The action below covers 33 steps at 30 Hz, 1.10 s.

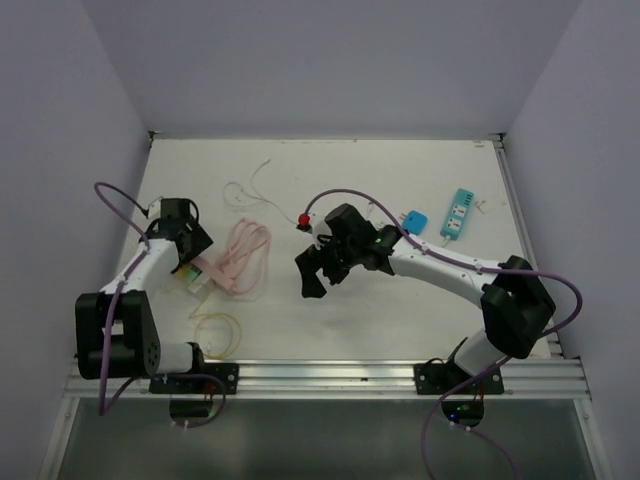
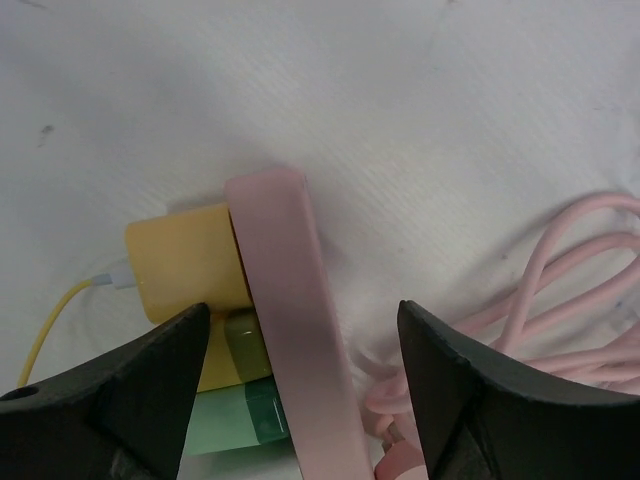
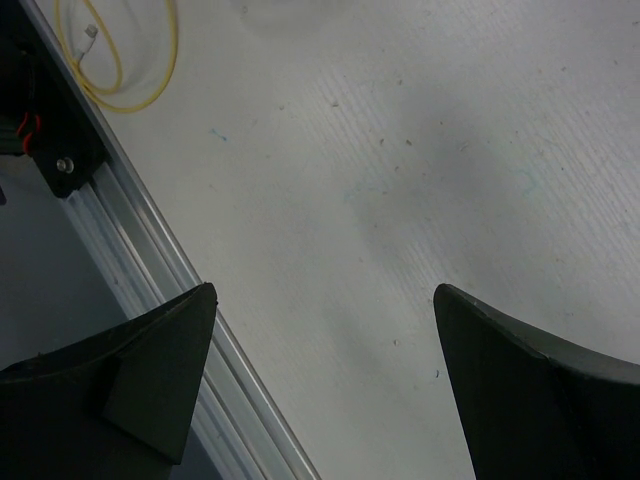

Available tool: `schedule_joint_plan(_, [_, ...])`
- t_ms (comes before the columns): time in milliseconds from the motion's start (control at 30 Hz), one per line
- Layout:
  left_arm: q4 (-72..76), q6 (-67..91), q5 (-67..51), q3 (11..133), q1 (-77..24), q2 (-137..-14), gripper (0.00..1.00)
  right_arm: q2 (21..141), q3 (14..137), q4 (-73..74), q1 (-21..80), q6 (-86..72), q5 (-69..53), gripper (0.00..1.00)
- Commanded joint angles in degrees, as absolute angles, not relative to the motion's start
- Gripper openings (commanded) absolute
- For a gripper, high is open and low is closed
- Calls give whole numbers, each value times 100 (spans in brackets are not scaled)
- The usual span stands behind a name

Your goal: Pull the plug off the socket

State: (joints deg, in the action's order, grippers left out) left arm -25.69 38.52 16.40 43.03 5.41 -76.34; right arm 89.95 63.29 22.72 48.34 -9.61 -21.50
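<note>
The socket is a pink power strip (image 2: 290, 330) lying on the white table. A yellow plug (image 2: 185, 265) with a yellow cable (image 2: 50, 330) sits in its left side, and a green plug (image 2: 235, 415) sits just below it. My left gripper (image 2: 303, 310) is open and low over them, one finger beside the yellow plug and the other to the right of the strip. From above, the left gripper (image 1: 196, 258) covers only the back-left end of the strip (image 1: 207, 272). My right gripper (image 1: 318, 275) hangs open over bare table at mid-table, holding nothing (image 3: 325, 290).
The strip's pink cable (image 1: 245, 257) lies coiled to its right, and a yellow cable loop (image 1: 220, 330) lies near the front rail. A blue adapter (image 1: 414, 221) and a teal power strip (image 1: 458, 213) lie at the back right. A thin white cable (image 1: 250, 190) lies at the back.
</note>
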Motion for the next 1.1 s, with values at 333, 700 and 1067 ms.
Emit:
schedule_joint_plan(333, [-1732, 4772, 132, 4842, -2186, -8814, 75, 8254, 5881, 1987, 4843, -1115, -1117, 93])
schedule_joint_plan(700, [-1573, 5238, 175, 5774, -3604, -9080, 84, 6866, 4914, 1591, 4843, -1757, 755, 91])
schedule_joint_plan(1067, [-1714, 4553, 449, 6188, -3051, -8377, 100, 7145, 5018, 1766, 5264, -2856, 764, 87])
